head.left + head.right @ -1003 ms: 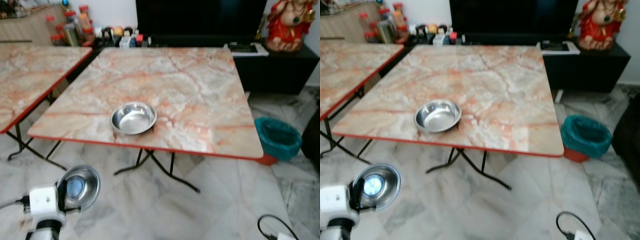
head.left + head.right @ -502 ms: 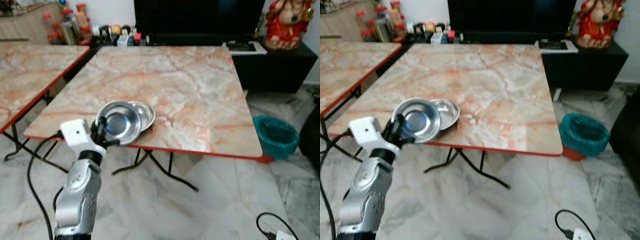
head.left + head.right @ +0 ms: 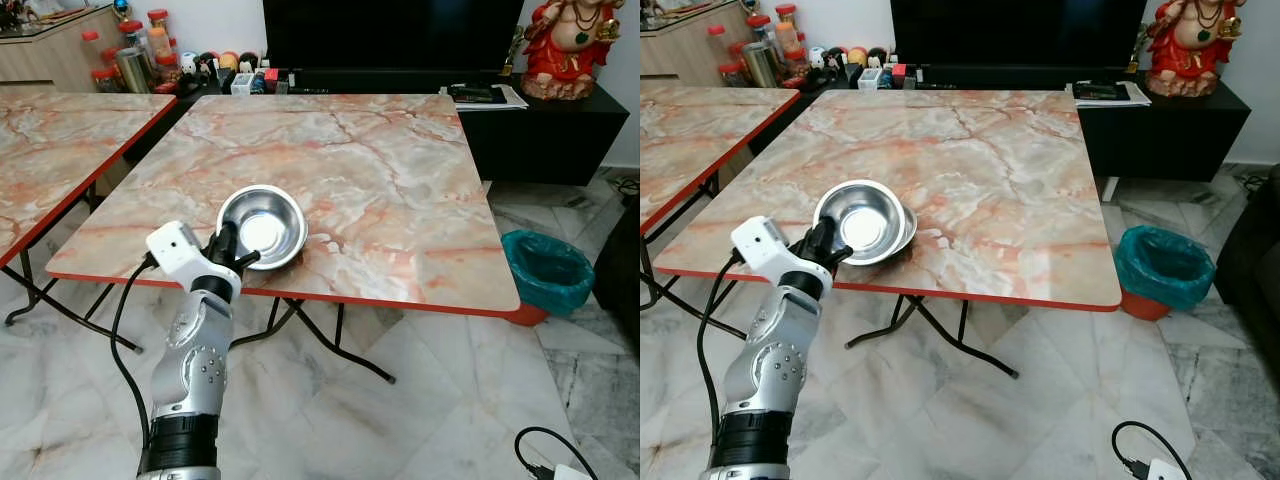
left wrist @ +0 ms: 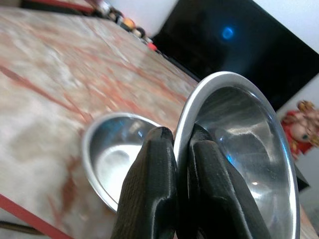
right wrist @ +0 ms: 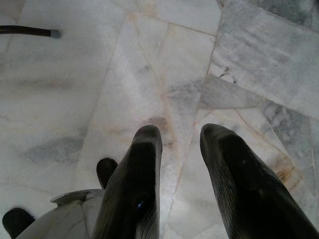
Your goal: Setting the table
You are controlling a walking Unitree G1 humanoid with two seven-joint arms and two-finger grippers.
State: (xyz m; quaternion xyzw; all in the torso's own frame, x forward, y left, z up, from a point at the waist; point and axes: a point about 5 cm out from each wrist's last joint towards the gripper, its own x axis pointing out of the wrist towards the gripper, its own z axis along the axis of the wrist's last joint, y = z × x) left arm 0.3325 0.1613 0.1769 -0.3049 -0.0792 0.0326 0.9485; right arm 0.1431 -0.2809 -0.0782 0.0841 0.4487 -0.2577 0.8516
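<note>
With the left gripper [image 4: 174, 164] pinching the rim of a tilted round steel bowl [image 3: 262, 225] directly over a second steel bowl [image 4: 107, 159] near the marble-patterned table's [image 3: 400, 190] red front edge, releasing here risks clattering, nesting or sliding floorward, while the right gripper [image 5: 177, 164] hangs spread above the floor.

Table [image 3: 400, 190] pink-orange marble pattern, red edge; bowls [image 3: 262, 225] shiny silver; bin [image 3: 553, 273] teal; floor [image 3: 420, 400] grey-white marble.
</note>
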